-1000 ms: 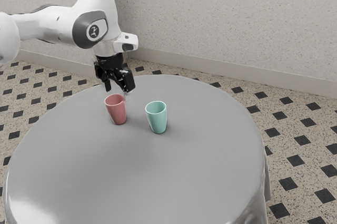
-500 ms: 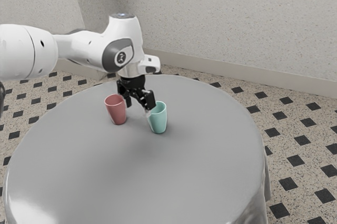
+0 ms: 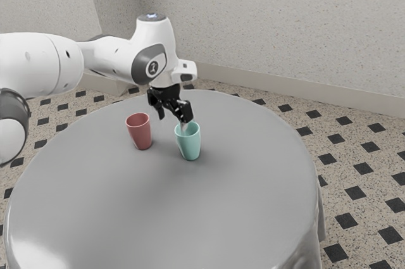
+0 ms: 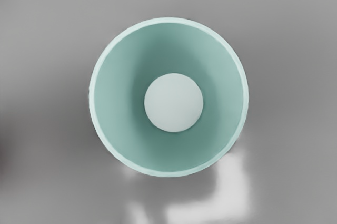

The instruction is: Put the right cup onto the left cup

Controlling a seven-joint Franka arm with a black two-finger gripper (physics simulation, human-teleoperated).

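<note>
The black gripper [image 3: 173,119] hangs open just above the teal cup, toward the exterior view's left side of its rim. One finger is close to the teal rim, the other stands over the gap between the cups; nothing is held. Upright on the table, the teal cup [image 3: 189,143] has its mouth up. The wrist view looks straight down into this teal cup [image 4: 113,100], with its pale round bottom visible. A red cup [image 3: 139,133] also stands upright, a short way off toward the exterior view's left.
Both cups stand on a round table with a grey cloth [image 3: 171,212]. Behind it are a speckled wall [image 3: 272,28] and a tiled floor [image 3: 354,155]. The arm reaches over the table's far left part in the exterior view.
From above the red cup, my hand has moved toward the exterior view's right, dipping and then rising slightly, to the teal cup. Both cups have stayed in place.
</note>
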